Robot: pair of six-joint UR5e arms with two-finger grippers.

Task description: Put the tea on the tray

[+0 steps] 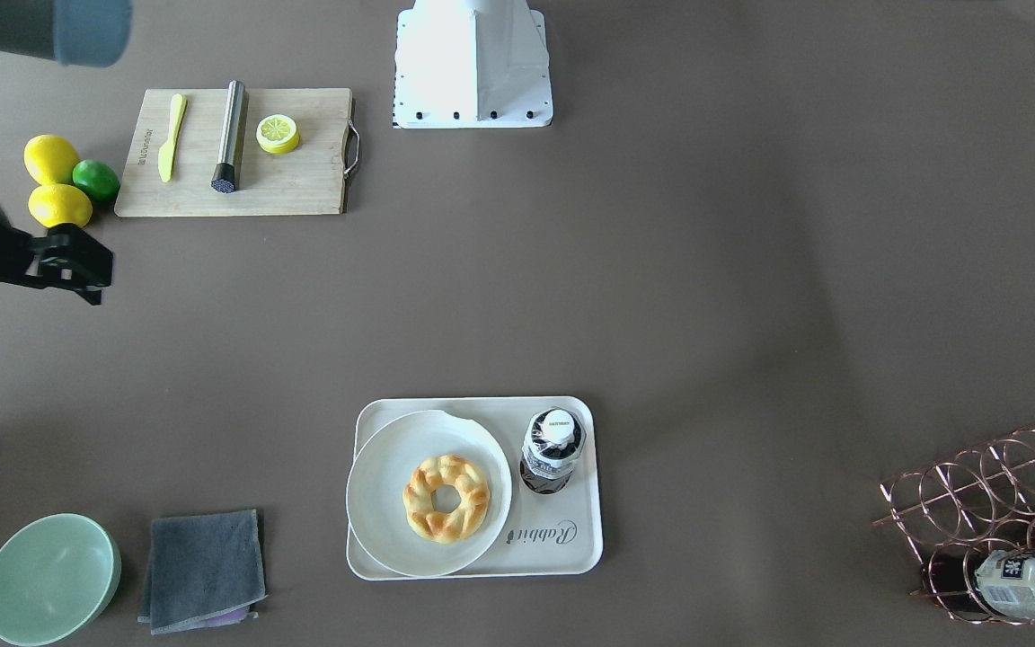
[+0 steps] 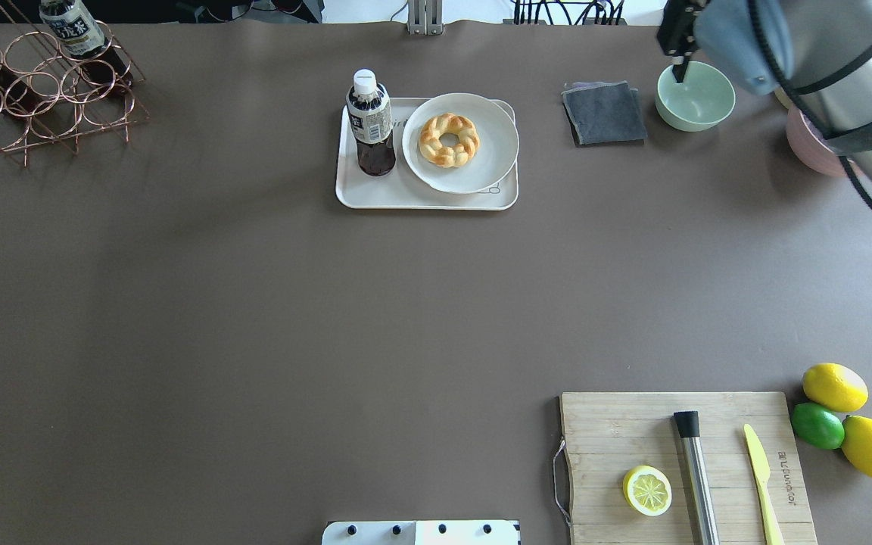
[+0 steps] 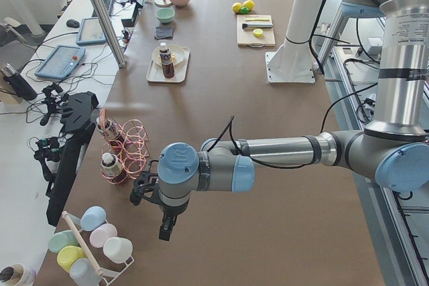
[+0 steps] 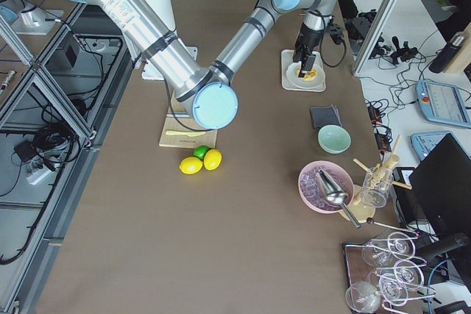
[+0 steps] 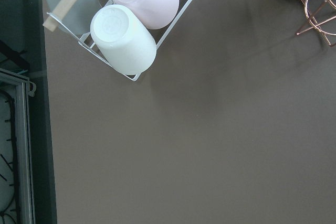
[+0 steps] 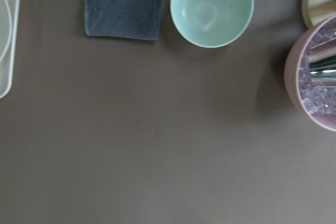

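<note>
The tea [image 1: 552, 449] stands upright on the cream tray [image 1: 562, 550], in its end beside the round plate; it also shows in the overhead view [image 2: 370, 121] on the tray [image 2: 375, 198]. My right gripper [image 1: 97, 279] hangs high over bare table between the green bowl and the lemons, well away from the tray, also in the overhead view [image 2: 680, 70]; its jaws look apart and hold nothing. My left gripper [image 3: 164, 222] shows only in the exterior left view, beyond the copper rack near the cup holder; I cannot tell whether it is open or shut.
A plate with a braided donut [image 2: 448, 139] fills the rest of the tray. A grey cloth [image 2: 604, 112], green bowl [image 2: 701, 102] and pink bowl [image 6: 315, 77] lie nearby. The copper rack [image 2: 50, 102] holds identical bottles [image 2: 73, 26]. The wooden board [image 2: 686, 462], lemons and a lime sit near my base.
</note>
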